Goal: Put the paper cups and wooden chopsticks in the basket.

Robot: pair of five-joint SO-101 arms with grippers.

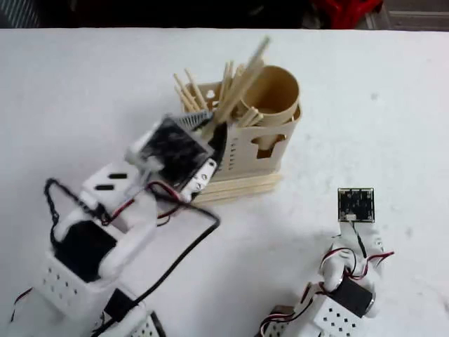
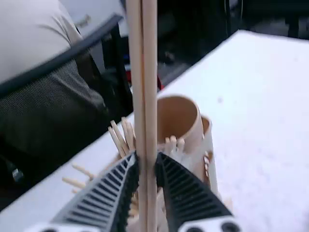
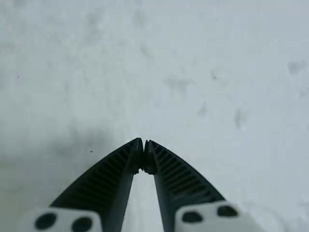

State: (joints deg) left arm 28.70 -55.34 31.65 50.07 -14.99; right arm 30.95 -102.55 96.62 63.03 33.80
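This looks like a robotics lab or hobby workbench. A white table point(image 1: 393, 105) carries two small arms point(image 1: 105, 232) with loose black and red wires point(image 1: 214, 217) and a bare circuit-board camera point(image 1: 356, 203). Dark furniture point(image 2: 116, 77) crowds in beyond its far edge.

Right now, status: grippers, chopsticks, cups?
Left gripper shut on chopsticks at basket. Right gripper shut, empty, above table. Paper cup in basket. Nothing blocking.

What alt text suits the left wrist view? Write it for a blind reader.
The left tool is shut on a pair of wooden chopsticks over the basket, which holds a paper cup and more chopsticks. The white table lies beyond.
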